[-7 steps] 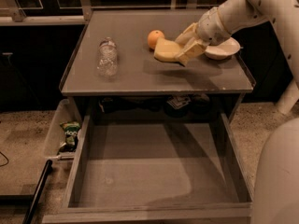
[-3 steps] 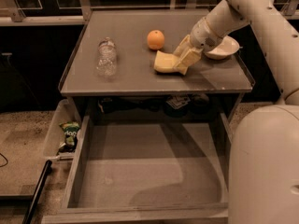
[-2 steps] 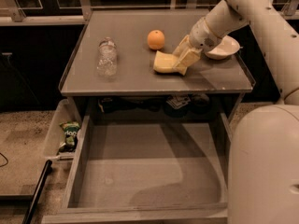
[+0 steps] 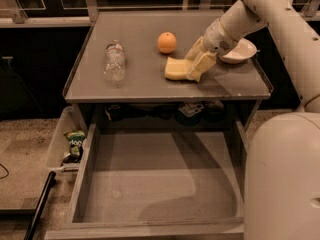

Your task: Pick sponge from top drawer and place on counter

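The pale yellow sponge [image 4: 173, 69] lies on the grey counter [image 4: 145, 86], right of middle and just in front of the orange [image 4: 167, 42]. My gripper [image 4: 189, 68] reaches down from the upper right and is open at the sponge's right end, with the sponge resting on the countertop. The top drawer [image 4: 83, 180] is pulled wide open below the counter, and its flat bottom holds nothing.
A clear plastic bottle [image 4: 114, 59] lies on the counter's left side. A white bowl [image 4: 241, 52] sits at the right edge behind my arm. A clear bin with a green bag [image 4: 74, 144] stands on the floor left of the drawer. My robot body fills the lower right.
The gripper has brought the sponge down from just above the counter onto its surface. Over the last second nothing has visibly moved.
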You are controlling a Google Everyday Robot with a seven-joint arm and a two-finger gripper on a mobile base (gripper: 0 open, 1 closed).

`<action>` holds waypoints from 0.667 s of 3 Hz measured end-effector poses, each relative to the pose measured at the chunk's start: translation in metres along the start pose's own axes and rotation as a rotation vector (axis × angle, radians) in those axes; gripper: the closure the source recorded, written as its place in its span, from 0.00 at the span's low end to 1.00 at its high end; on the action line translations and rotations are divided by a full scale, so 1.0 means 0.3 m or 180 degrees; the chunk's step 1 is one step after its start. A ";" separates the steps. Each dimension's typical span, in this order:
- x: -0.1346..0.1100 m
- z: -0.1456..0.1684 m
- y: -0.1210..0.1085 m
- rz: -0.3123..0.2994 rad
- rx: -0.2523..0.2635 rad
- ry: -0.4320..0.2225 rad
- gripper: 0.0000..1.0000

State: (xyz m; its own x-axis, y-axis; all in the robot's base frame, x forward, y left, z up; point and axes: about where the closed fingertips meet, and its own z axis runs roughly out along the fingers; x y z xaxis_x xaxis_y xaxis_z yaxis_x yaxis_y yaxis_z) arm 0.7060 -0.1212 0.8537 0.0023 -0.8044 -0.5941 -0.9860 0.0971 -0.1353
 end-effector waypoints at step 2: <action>0.000 0.000 0.000 0.0000 0.0000 0.0000 0.00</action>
